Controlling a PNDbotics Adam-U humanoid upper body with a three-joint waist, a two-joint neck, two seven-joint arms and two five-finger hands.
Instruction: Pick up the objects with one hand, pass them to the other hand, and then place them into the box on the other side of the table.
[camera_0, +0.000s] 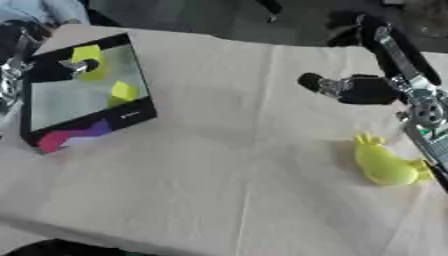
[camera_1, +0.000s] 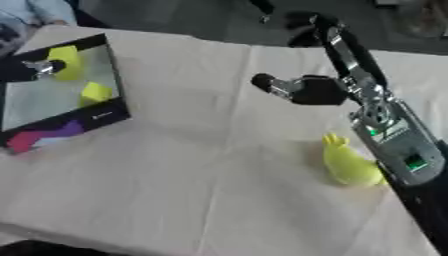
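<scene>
A black-rimmed box (camera_0: 131, 116) with a grey floor stands at the table's left. A small yellow piece (camera_0: 123, 92) lies inside it. My left hand (camera_0: 51, 70) reaches over the box's far left corner, its fingertips pinching a second yellow piece (camera_0: 88, 56) above the floor. A yellow duck-shaped toy (camera_0: 383, 164) lies on the cloth at the right, close to my right forearm. My right hand (camera_1: 317, 90) hovers above the table beyond the toy, fingers stretched leftward and holding nothing.
A beige cloth covers the table (camera_0: 227, 165). The box's near wall carries a pink and purple print (camera_0: 74, 136). My right forearm (camera_1: 394, 140) runs along the right edge. Dark floor lies beyond the table's far edge.
</scene>
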